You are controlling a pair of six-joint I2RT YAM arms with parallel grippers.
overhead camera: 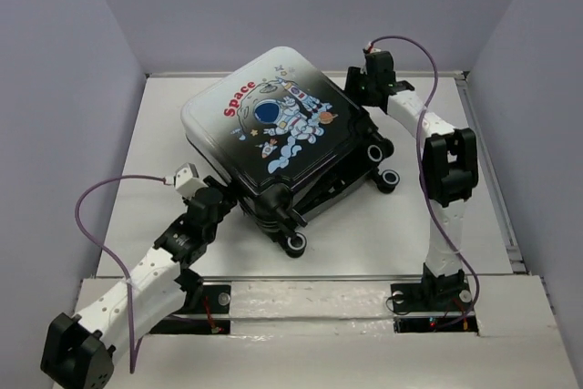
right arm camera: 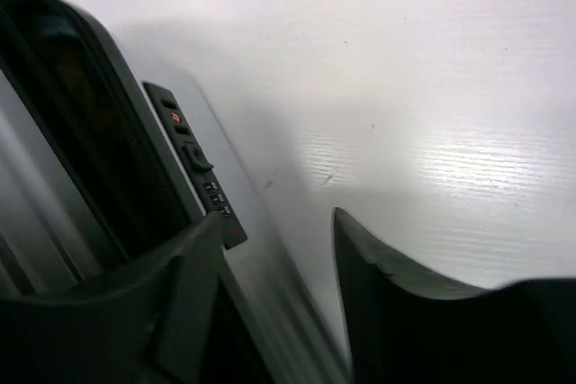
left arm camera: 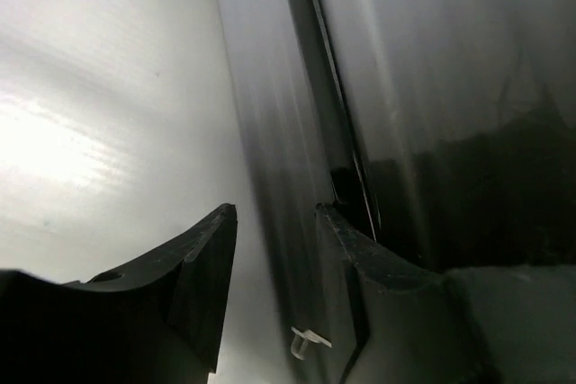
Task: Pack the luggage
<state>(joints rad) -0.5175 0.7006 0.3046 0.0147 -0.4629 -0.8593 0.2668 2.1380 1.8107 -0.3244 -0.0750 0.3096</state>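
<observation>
Top external view: we see the luggage lying flat on the table, lid seemingly closed. Our worry is that a lopsided push skids it on its casters. It sits just ahead-right of the left gripper and just left of the right gripper. Both have their fingers spread, pinching nothing.

Red "Space" on the luggage shell

Luggage on table — between left tool, right tool.
</observation>
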